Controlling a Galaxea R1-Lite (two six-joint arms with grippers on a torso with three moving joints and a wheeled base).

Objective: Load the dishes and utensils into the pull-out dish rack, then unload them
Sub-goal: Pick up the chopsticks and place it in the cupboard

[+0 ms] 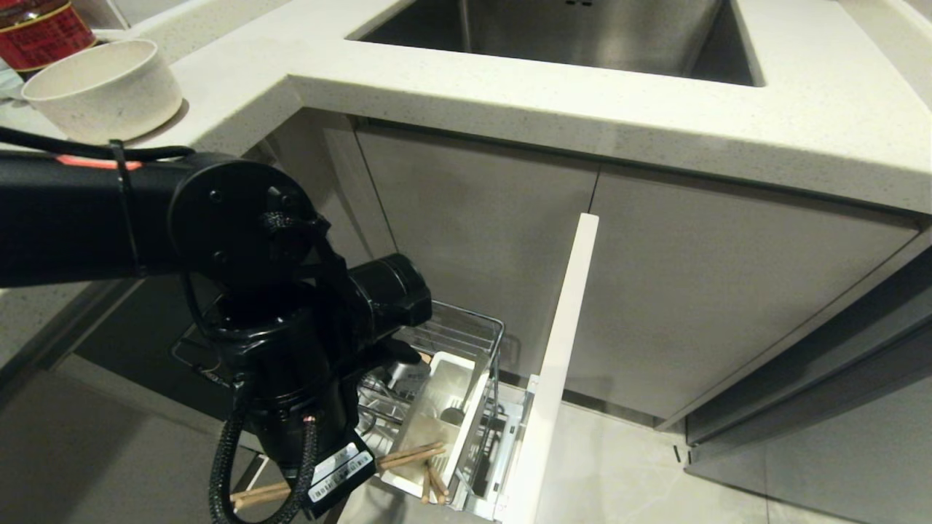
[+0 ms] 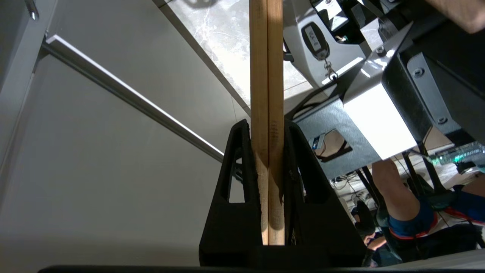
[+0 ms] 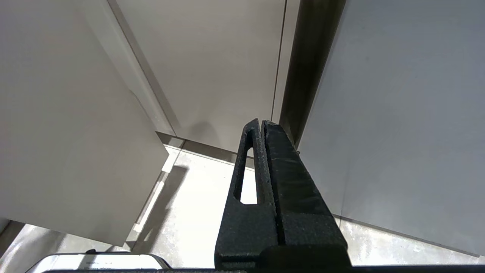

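Note:
My left gripper (image 2: 267, 125) is shut on the pair of light wooden chopsticks (image 2: 266, 76), which lie side by side between its fingers. In the head view the left wrist hangs low over the pull-out dish rack (image 1: 466, 324) and hides the gripper. The chopsticks (image 1: 411, 455) stick out on both sides of the wrist, one end over the white cutlery caddy (image 1: 466, 437). A slim silver spoon (image 1: 472, 389) leans inside the caddy. The off-white speckled bowl (image 1: 102, 87) stands on the counter at the far left. The plate is out of view. My right gripper (image 3: 261, 122) is shut and empty, parked facing cabinet fronts.
The rack's white front panel (image 1: 561, 349) stands pulled out beside the basket. The steel sink (image 1: 568, 29) is set in the counter above. A red jar (image 1: 40, 29) stands behind the bowl. A person's legs (image 2: 394, 197) show in the left wrist view.

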